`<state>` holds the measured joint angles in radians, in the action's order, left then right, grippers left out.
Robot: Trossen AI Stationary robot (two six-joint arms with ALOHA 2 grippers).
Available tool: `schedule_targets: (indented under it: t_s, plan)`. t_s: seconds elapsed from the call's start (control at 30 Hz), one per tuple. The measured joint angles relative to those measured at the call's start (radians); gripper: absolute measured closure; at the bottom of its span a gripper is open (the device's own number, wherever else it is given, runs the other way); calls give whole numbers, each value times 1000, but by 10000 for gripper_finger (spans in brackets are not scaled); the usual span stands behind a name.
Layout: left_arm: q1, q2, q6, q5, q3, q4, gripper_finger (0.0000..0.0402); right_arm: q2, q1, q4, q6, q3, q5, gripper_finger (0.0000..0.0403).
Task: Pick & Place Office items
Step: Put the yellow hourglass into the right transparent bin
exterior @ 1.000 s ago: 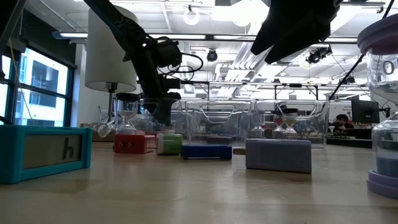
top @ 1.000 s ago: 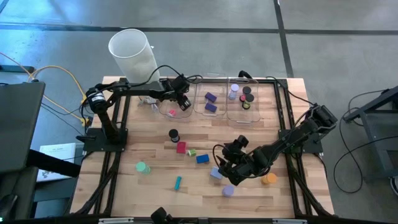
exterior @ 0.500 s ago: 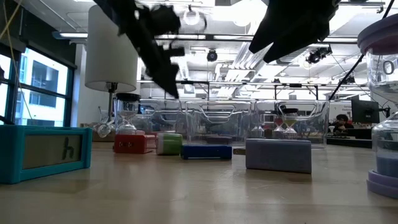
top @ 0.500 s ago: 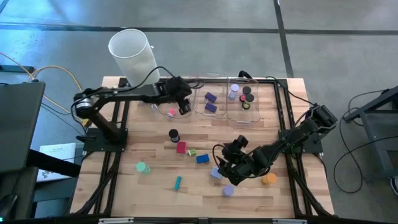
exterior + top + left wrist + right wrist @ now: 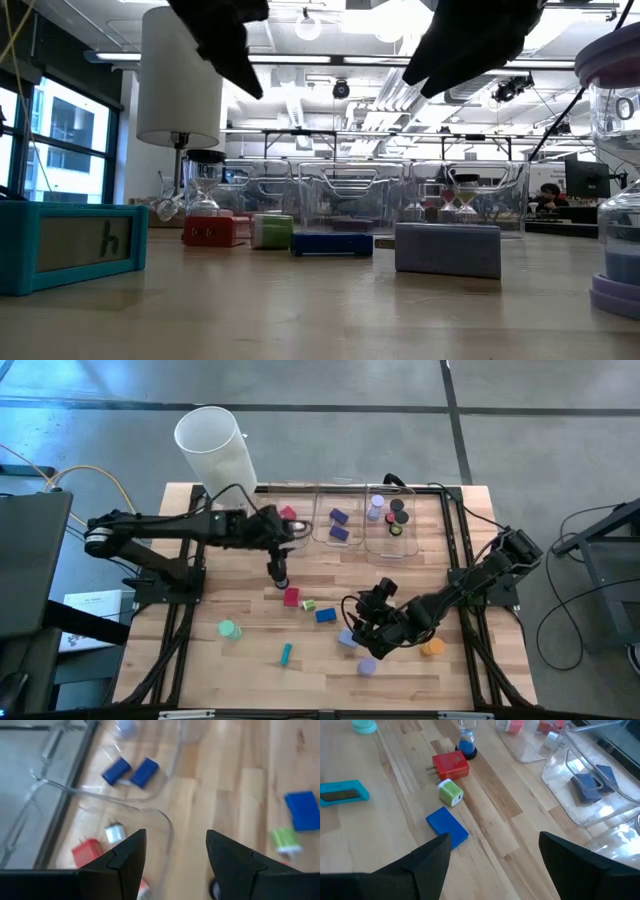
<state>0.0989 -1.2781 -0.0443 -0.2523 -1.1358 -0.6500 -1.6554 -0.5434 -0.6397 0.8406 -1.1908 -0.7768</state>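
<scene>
Small colourful pieces lie on the wooden table: a black roll (image 5: pixel 279 576), a red block (image 5: pixel 291 597), a green-and-white piece (image 5: pixel 308 605), a blue block (image 5: pixel 325 615), a lavender block (image 5: pixel 347 640), a lavender roll (image 5: pixel 367 667), an orange roll (image 5: pixel 432 648), a green roll (image 5: pixel 229 629) and a teal stick (image 5: pixel 286 653). My left gripper (image 5: pixel 277 558) hangs open above the table between the left bin and the black roll, its fingers (image 5: pixel 127 855) about half apart. My right gripper (image 5: pixel 365 628) hovers open over the lavender block and holds nothing (image 5: pixel 492 865).
Three clear bins stand in a row at the far edge: the left one (image 5: pixel 300 532) holds a red piece (image 5: pixel 288 513), the middle one (image 5: pixel 338 526) purple blocks, the right one (image 5: pixel 392 520) several rolls. A tall white cylinder (image 5: pixel 212 448) stands at the far left corner.
My left gripper has left the left bin, rising and moving toward the table's near edge, and now hangs near the black roll. Its arm has swung out higher and straighter across the table. The right arm and the pieces on the table have kept still.
</scene>
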Motion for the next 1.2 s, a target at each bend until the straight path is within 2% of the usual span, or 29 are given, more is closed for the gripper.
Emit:
schedule_targets:
  t_s: [0.27,0.57,0.7,0.87,1.03,1.2]
  plan:
    - [-86,3,14,0,0,-32,204,0,3,43,-67,0,3,112]
    - [-111,3,7,1,0,-54,204,0,12,78,-93,0,62,112]
    - [-110,3,7,50,0,-84,204,0,38,91,-116,0,143,112]
    - [-117,4,8,82,0,-92,204,0,82,68,-137,-1,307,112]
    - [-124,7,-1,82,0,-81,204,31,132,-41,-44,-2,488,112]
    - [-124,7,-12,81,1,-69,204,74,165,-170,98,-1,514,112]
